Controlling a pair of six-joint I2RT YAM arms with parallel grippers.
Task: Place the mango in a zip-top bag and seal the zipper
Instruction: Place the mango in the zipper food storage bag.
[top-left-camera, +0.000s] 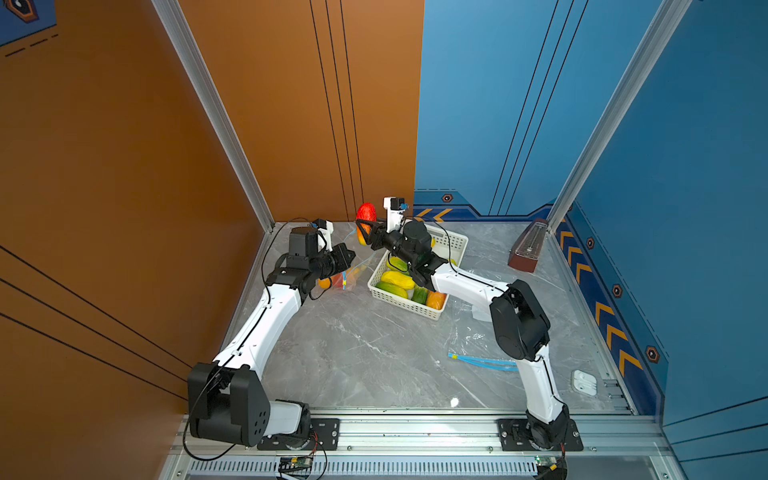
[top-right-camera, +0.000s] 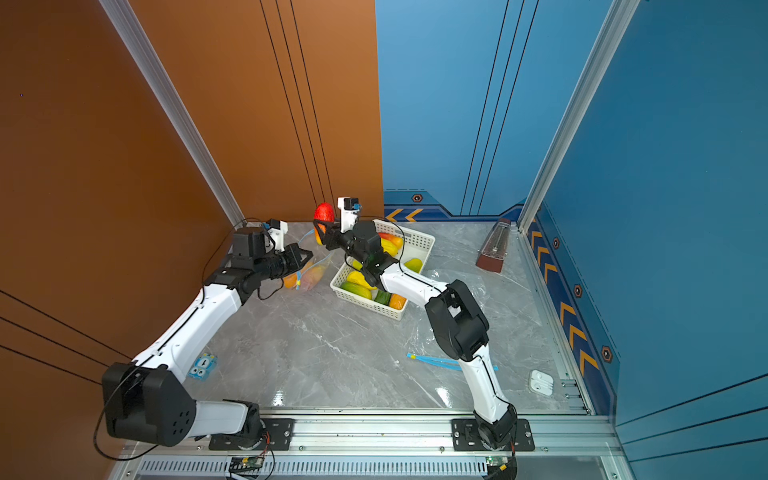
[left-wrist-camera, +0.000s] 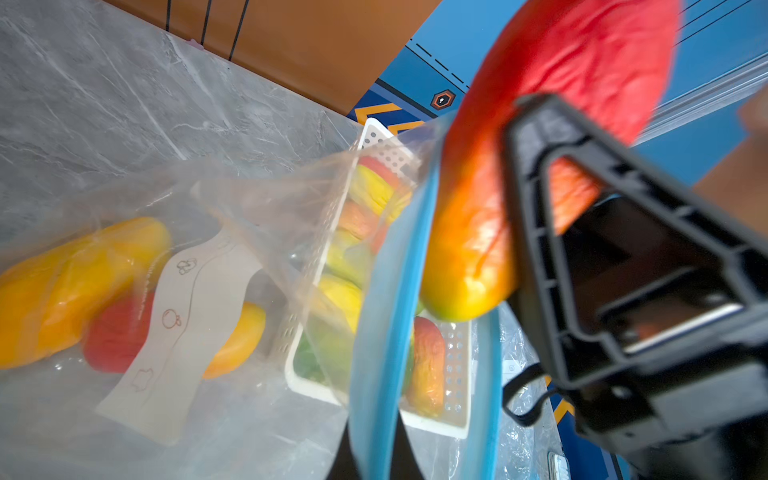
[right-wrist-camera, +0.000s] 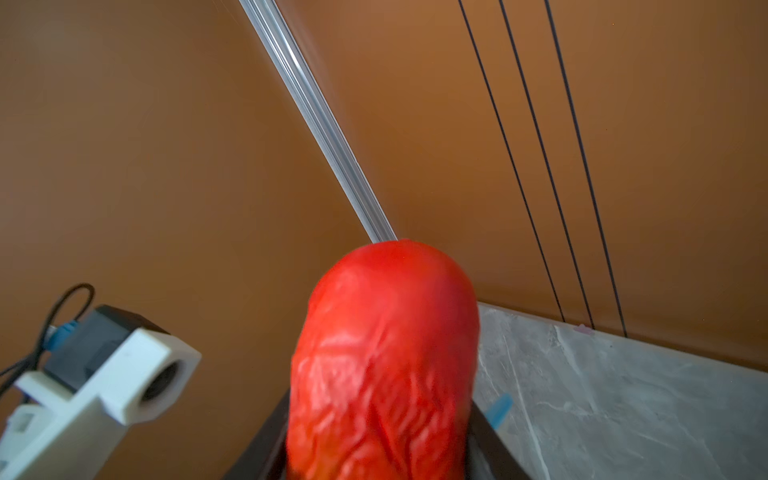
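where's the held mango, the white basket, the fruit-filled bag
mango (top-left-camera: 366, 212) in a top view, red end
basket (top-left-camera: 405, 305) in a top view, near wall
zip-top bag (left-wrist-camera: 378, 332) left wrist view, blue zipper

Red-orange mango (top-left-camera: 366, 216) is held upright at clear bag (left-wrist-camera: 257, 195)'s open mouth.

The table (top-left-camera: 353, 353) has a big bare patch in the front middle. At the back, the basket (top-left-camera: 399, 302) sits just beside the bag (top-left-camera: 356, 275), with only a thin gap between. The right arm (top-left-camera: 461, 284) stretches over the basket. The mango (top-left-camera: 366, 212) hangs at the bag's open mouth. A flat bag (top-left-camera: 469, 340) lies on the right; a brown box (top-left-camera: 527, 249) stands far back right.
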